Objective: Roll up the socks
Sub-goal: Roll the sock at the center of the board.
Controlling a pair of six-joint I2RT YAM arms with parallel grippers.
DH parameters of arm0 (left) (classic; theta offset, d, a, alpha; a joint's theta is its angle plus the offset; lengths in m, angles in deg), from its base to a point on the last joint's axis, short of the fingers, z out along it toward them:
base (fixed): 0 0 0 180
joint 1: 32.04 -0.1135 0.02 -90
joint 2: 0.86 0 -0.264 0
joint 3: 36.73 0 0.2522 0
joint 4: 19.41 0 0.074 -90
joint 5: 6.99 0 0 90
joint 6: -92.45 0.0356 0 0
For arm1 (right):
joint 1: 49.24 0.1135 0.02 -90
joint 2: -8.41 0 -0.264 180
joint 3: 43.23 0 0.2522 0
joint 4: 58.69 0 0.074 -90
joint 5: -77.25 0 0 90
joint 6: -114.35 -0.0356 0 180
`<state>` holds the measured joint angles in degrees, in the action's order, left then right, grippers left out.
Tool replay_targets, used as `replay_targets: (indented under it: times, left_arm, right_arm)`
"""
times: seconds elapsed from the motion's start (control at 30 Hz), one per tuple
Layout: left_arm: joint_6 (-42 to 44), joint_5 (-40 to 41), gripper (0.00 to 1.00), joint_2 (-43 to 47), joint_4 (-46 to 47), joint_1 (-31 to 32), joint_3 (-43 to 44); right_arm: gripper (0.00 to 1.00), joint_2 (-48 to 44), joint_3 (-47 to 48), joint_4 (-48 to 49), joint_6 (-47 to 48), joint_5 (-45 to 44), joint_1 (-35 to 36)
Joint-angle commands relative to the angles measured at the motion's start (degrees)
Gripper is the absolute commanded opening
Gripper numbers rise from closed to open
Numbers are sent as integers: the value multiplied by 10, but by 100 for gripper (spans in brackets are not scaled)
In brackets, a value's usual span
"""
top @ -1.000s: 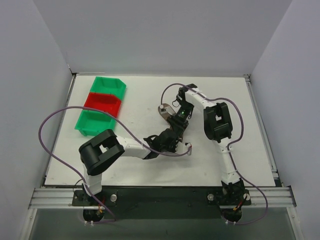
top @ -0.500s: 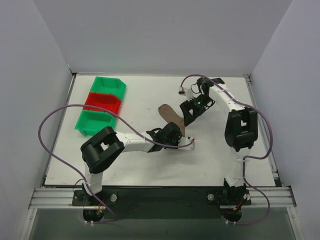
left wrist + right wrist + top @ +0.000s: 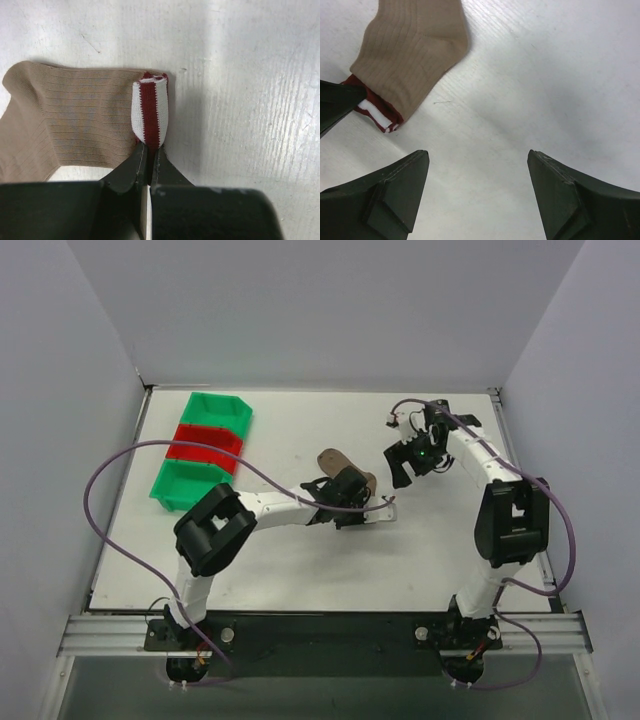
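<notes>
A tan-brown sock (image 3: 75,115) is shown lying flat on the white desk (image 3: 300,560), near its middle and well apart from the row of green and red bins (image 3: 205,445) at the far left. The maroon-and-white striped cuff (image 3: 150,112) is folded over on itself into a small first turn. That turn is pinched by the left hand (image 3: 148,150), whose fingers are pressed together on the fabric at their very tips. The right hand (image 3: 476,156) is held over bare desk near the cuff end, with its fingers spread wide and nothing between them. The sock is not touched by it.

Several risks can be judged from this. Only a thin edge of the cuff is caught, so the knit is likely to slip free if the left hand is twisted or pulled, and the started turn would then spring open. The rest of the sock is not pinned by anything, so it may be dragged across the desk rather than wound up. A roll begun off square may come out slanted and loose. If the right hand is brought in to hold the sock down, a knock against the left hand is possible, as the two are close together.
</notes>
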<state>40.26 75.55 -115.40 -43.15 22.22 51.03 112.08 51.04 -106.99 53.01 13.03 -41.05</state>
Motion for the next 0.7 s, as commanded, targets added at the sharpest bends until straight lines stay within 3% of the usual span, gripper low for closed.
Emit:
replay_targets:
  times: [0.0, 0.47, 0.67]
  left_arm:
    - [-50, -47, 0, -54, -122, -15, 21]
    - [-107, -110, 0, -129, -198, -36, 106]
    - [-135, -163, 0, -167, -247, -47, 154]
  right_arm:
    - [82, -70, -42, 40, -5, -40, -8]
    - [82, -228, -184, 84, 48, -96, -50]
    - [81, -336, -287, 91, 125, -108, -60]
